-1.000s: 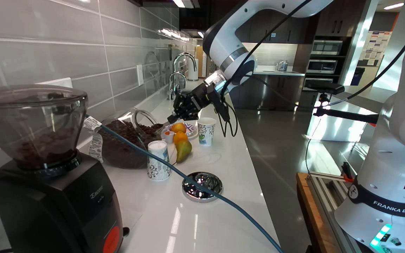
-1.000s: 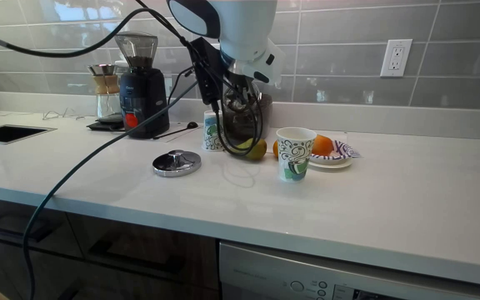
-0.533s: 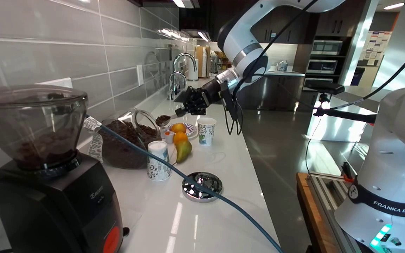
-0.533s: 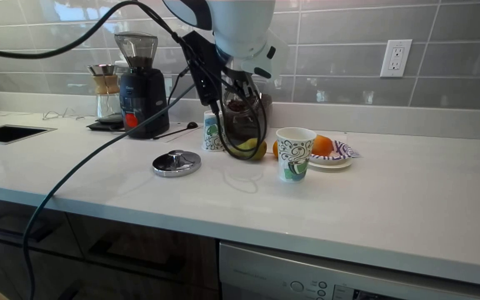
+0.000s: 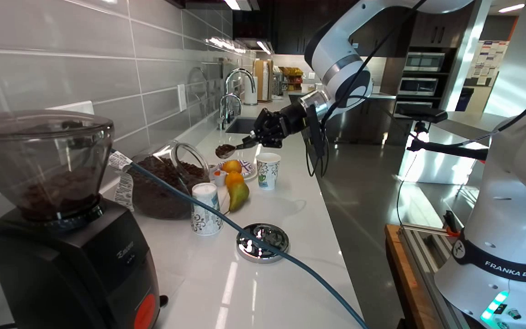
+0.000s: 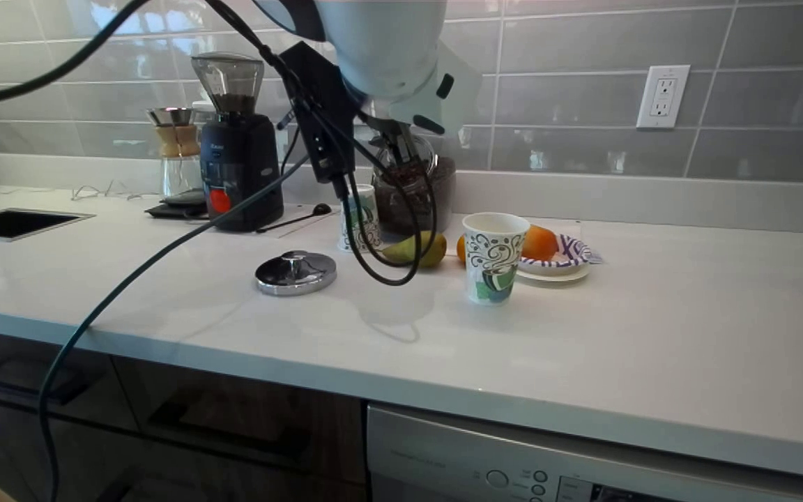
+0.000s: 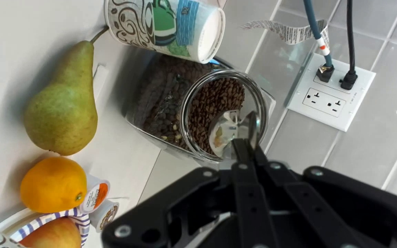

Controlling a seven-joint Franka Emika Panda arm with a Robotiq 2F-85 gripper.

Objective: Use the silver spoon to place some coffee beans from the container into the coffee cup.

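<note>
White table (image 6: 652, 335) carries most items. White robot arm (image 5: 341, 68) extends over it. Blk grinder (image 6: 238, 150) w/ clear hopper stands upright on table. Clear jar (image 7: 227, 73): slanted round mouth, lots of coffee beans (image 7: 203, 112) inside. Gripper (image 7: 251, 151): pressed together on silver spoon (image 7: 224, 127), pinching its handle. Coffee cup (image 6: 493, 263) upright on table, nearer front edge than jar is; 2nd patterned cup (image 7: 164, 24), base up, just beside jar. Shiny round metal disc (image 6: 295, 275) lies flat, nr 2nd cup. Pear (image 7: 62, 103) on its side btwn 2nd cup & orange (image 7: 53, 185); orange just beside pear's fat end. Spoon's in the air w/ small heap of beans; in an ext. view it shows apart from jar mouth & coffee cup.
</note>
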